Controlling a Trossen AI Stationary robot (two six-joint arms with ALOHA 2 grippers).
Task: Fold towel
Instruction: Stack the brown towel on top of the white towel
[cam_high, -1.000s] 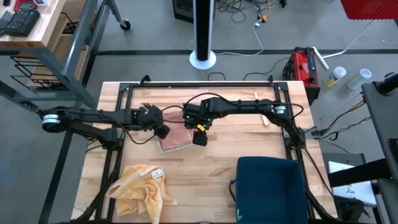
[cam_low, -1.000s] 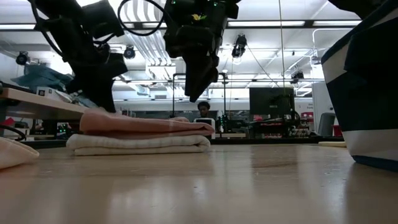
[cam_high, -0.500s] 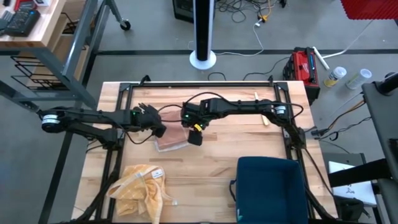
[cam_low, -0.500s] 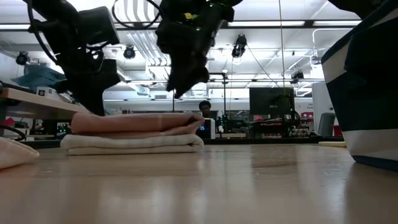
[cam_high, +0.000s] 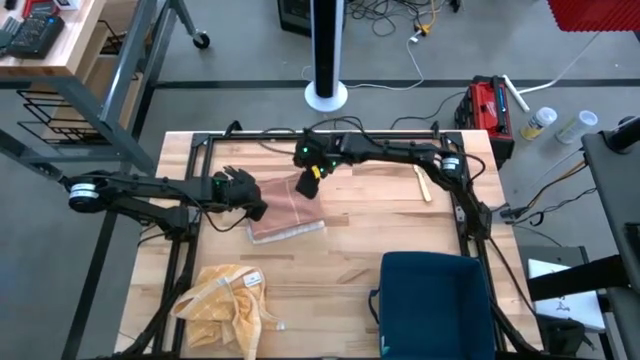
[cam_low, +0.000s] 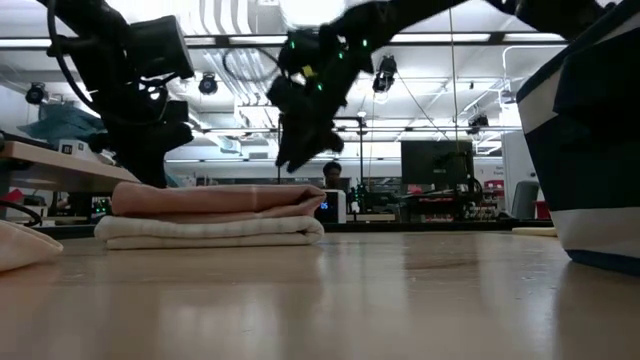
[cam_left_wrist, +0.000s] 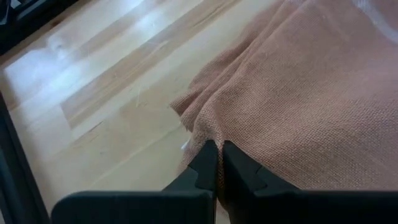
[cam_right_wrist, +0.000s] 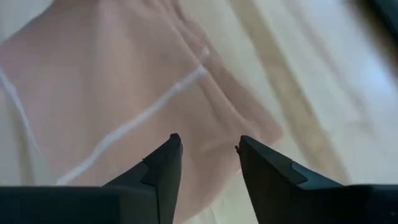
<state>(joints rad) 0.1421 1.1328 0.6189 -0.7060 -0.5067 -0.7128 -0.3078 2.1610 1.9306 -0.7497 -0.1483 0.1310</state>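
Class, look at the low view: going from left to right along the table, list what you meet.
Yellow cloth's edge → folded pink towel stacked on a folded cream towel, with the left gripper over its left end and the right gripper over its right end → dark blue bin.

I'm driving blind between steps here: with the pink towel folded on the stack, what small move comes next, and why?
Probably bring the right gripper down onto the pink towel's far corner. Its fingers are open and empty above the cloth, while the left gripper is shut at the towel's near-left edge, pinning it. That corner looks spread past the white towel underneath.
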